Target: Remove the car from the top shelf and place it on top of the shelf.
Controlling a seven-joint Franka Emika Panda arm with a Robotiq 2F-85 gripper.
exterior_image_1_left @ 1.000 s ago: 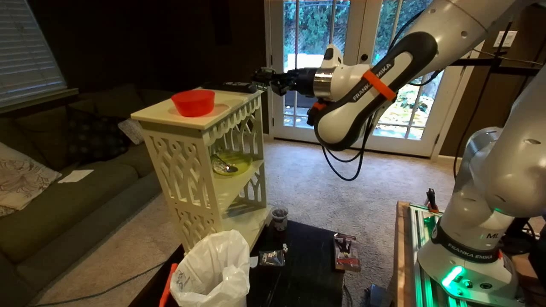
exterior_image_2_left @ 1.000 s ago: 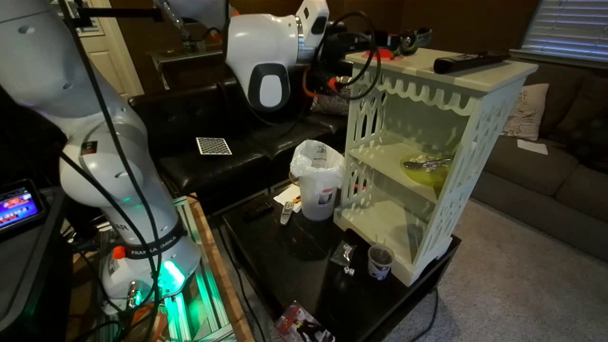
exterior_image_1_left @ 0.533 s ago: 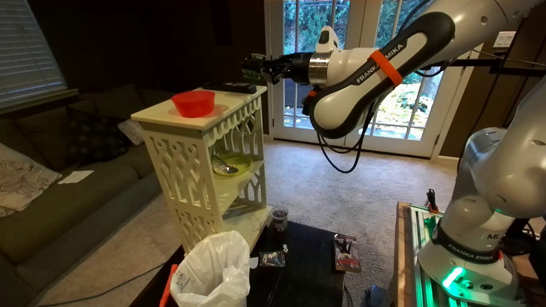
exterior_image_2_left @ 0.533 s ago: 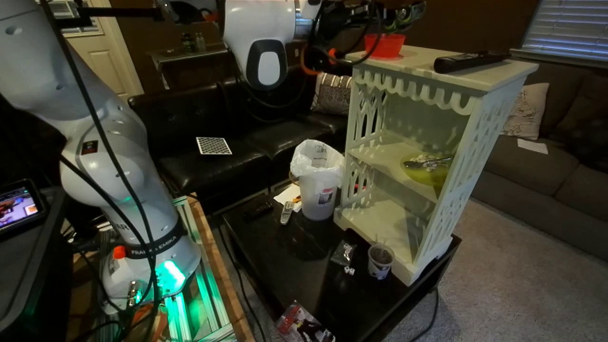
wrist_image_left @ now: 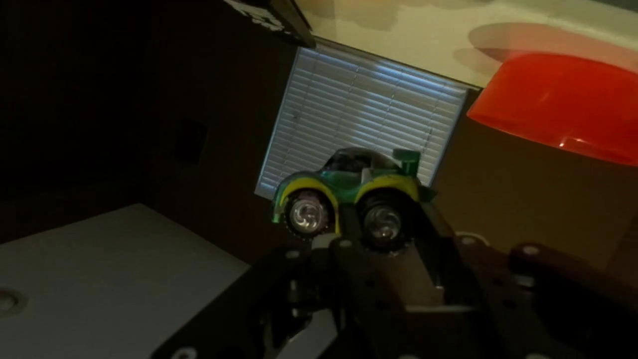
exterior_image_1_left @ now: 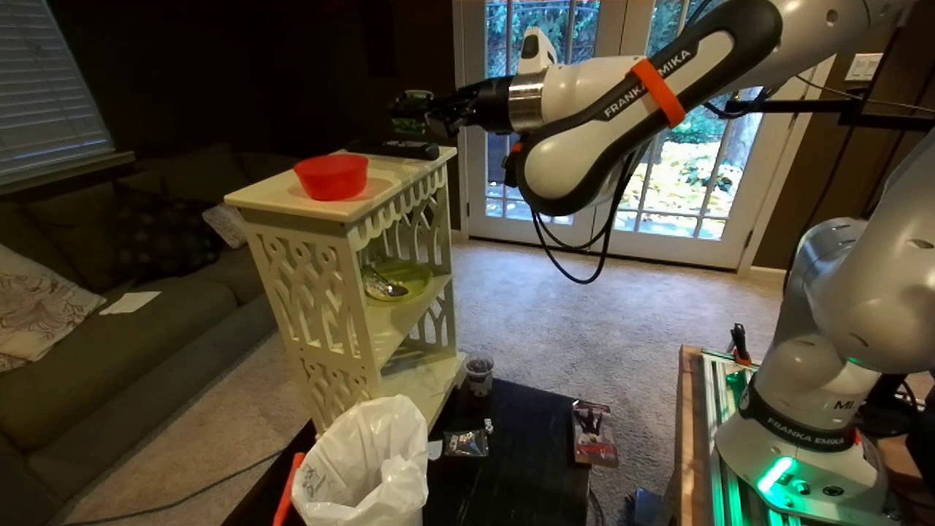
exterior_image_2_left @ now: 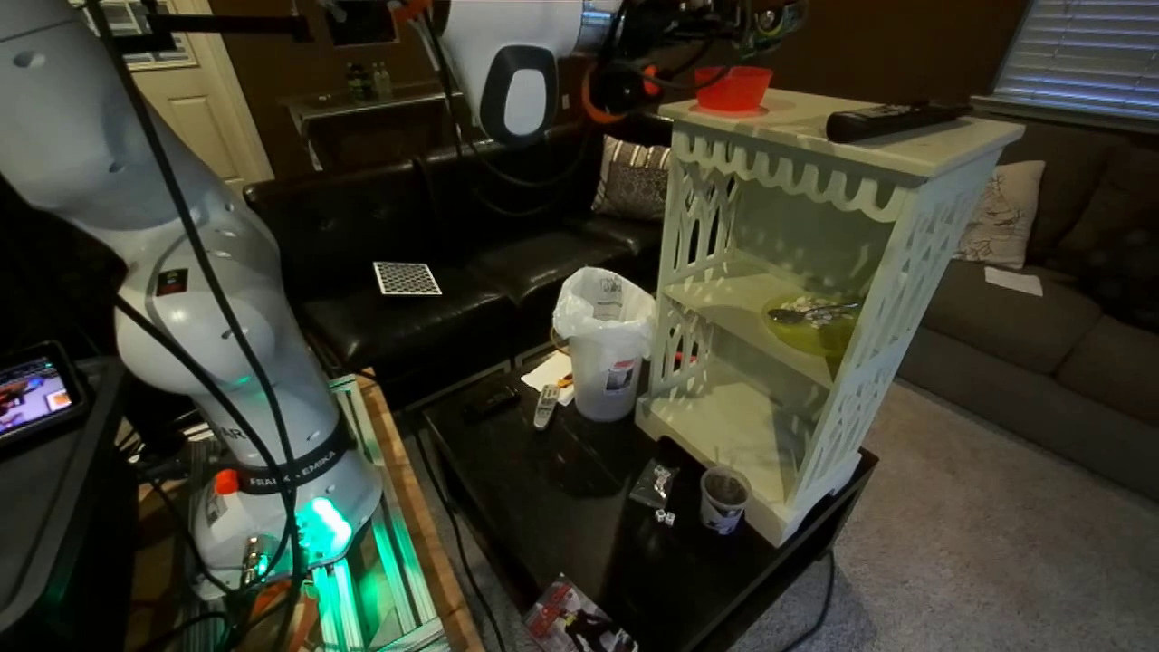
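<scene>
Cream-white lattice-sided shelf [exterior_image_1_left: 398,172]: green-and-yellow toy car [wrist_image_left: 344,181] out, pinched by black gripper [exterior_image_1_left: 438,117] above top, seemingly near front edge; placing remains.

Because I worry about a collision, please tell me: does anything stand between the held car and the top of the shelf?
Nothing visible stands between the toy car, held in the gripper, and the bare part of the shelf top. The red bowl and the black remote flank that part and might obstruct placement.
</scene>
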